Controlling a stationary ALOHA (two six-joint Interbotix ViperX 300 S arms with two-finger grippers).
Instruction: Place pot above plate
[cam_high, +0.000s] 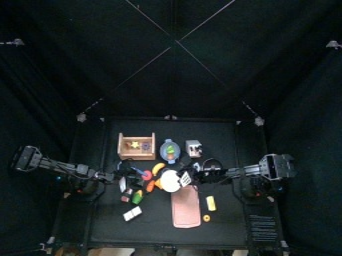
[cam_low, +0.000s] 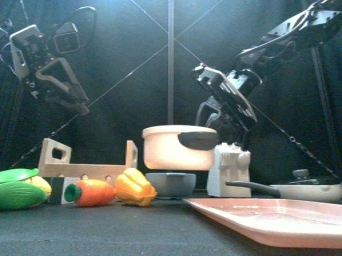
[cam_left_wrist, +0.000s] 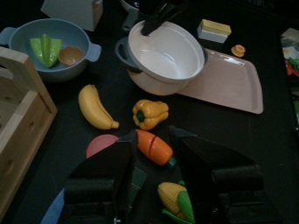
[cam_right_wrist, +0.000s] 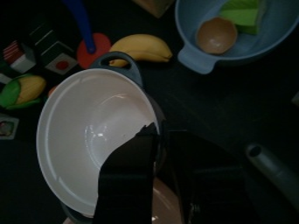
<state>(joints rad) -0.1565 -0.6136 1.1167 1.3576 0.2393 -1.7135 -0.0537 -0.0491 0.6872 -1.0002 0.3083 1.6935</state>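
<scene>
The cream pan with a short straight dark grey handle stands at the right in the front view; its handle also shows in the right wrist view (cam_right_wrist: 275, 166). The white plate is not in view. My right gripper (cam_right_wrist: 153, 133) is shut on the rim of a large white two-handled casserole (cam_right_wrist: 93, 131), one jaw inside and one outside. The casserole also shows in the left wrist view (cam_left_wrist: 170, 57) and the front view (cam_low: 177, 146). My left gripper (cam_left_wrist: 153, 150) is open and empty above toy vegetables, left of the casserole.
A bluish bowl (cam_left_wrist: 47, 48) holds green pieces and an egg. A wooden rack (cam_low: 80, 165) stands at the left. A banana (cam_left_wrist: 91, 107), a yellow pepper (cam_left_wrist: 149, 114) and a carrot piece (cam_left_wrist: 155, 147) lie near. A pink board (cam_low: 274, 215) lies at the front.
</scene>
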